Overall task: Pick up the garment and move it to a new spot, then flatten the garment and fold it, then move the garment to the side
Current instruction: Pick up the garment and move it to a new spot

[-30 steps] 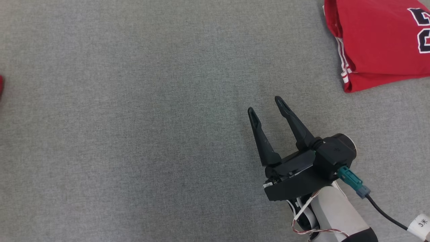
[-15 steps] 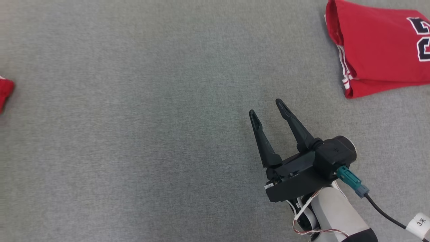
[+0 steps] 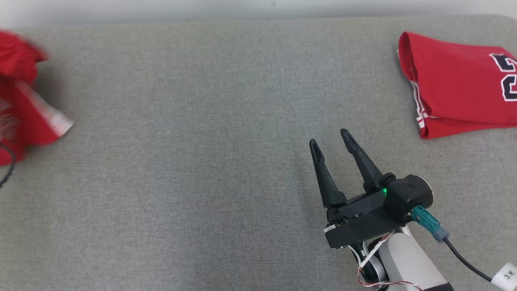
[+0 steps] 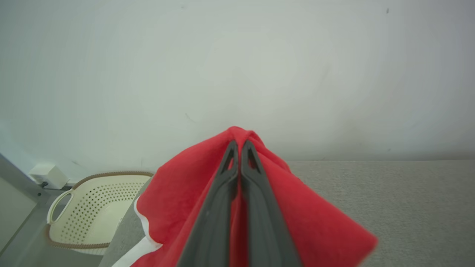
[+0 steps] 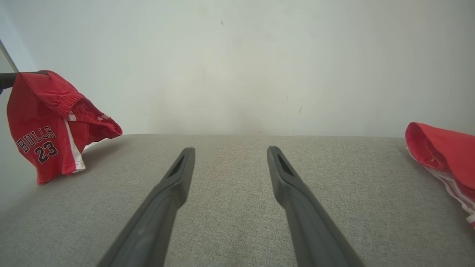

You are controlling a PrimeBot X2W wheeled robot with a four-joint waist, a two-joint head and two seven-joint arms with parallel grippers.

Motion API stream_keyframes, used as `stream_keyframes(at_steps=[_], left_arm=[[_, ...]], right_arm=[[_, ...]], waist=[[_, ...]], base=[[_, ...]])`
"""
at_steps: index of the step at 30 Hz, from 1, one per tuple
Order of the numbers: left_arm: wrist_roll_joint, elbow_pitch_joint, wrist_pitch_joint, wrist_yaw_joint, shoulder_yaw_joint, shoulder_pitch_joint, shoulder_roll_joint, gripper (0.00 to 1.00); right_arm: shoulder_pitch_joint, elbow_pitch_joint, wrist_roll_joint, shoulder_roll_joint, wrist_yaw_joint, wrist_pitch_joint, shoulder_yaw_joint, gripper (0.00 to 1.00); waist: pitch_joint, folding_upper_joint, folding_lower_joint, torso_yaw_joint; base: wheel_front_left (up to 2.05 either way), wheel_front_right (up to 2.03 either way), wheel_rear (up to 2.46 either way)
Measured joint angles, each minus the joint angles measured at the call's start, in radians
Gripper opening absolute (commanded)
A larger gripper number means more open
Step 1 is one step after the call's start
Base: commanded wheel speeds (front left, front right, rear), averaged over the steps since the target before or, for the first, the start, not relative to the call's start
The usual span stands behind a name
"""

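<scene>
The garment (image 5: 48, 126) is a pair of red shorts with a white side stripe and "BULLS 23" in dark letters. It hangs above the left end of the grey table (image 3: 202, 161), its lower edge close to the surface. At the left edge of the head view the shorts (image 3: 24, 113) look blurred. My left gripper (image 4: 239, 142) is shut on the red cloth (image 4: 178, 193), which drapes round both fingers. My right gripper (image 3: 329, 137) hovers open and holds nothing over the table's right half, its fingers (image 5: 174, 178) spread wide, far from the shorts.
A second red garment (image 3: 460, 93), folded, with white stripes and dark lettering, lies at the table's far right; its edge (image 5: 441, 152) shows beside my right gripper. A cream perforated basket (image 4: 96, 207) stands below the table's left end. A pale wall runs behind the table.
The head camera has tilted up, so the table's far edge and the wall now show. The red shorts have come further into view at the left, raised higher. My right gripper stays open.
</scene>
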Motion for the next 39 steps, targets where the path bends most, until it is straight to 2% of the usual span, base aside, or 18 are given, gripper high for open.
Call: stream_keyframes(at_steps=[10,17,24,31,39], left_arm=[[-0.018,-0.322,0.048,0.0,-0.106,0.066,-0.043,0.0],[-0.021,-0.566,0.099,0.035,-0.178,0.177,-0.121,0.0],[-0.023,-0.747,0.12,0.076,-0.281,0.303,-0.226,0.0],[-0.025,-0.791,0.1,0.098,-0.37,0.415,-0.313,0.0],[0.0,-0.651,-0.005,0.094,-0.464,0.485,-0.393,0.0]], right_arm=[[0.022,-0.002,0.002,0.015,0.0,0.0,-0.037,1.0],[0.035,-0.004,0.001,0.022,0.0,0.0,-0.051,1.0],[0.045,-0.014,0.001,0.03,0.0,0.0,-0.072,1.0],[0.056,-0.024,-0.001,0.034,0.0,0.0,-0.101,1.0],[0.055,-0.031,-0.004,0.038,0.0,0.0,-0.106,1.0]], waist=[[-0.043,0.0,-0.0001,-0.01],[-0.052,0.0,0.0,-0.04],[-0.056,0.0,-0.0001,-0.066],[-0.048,0.0,0.0,-0.078],[-0.044,0.0,0.0,-0.089]], base=[[0.0,0.0,0.0],[0.0,0.0,0.0],[0.0,0.0,0.0],[0.0,0.0,0.0],[0.0,0.0,0.0]])
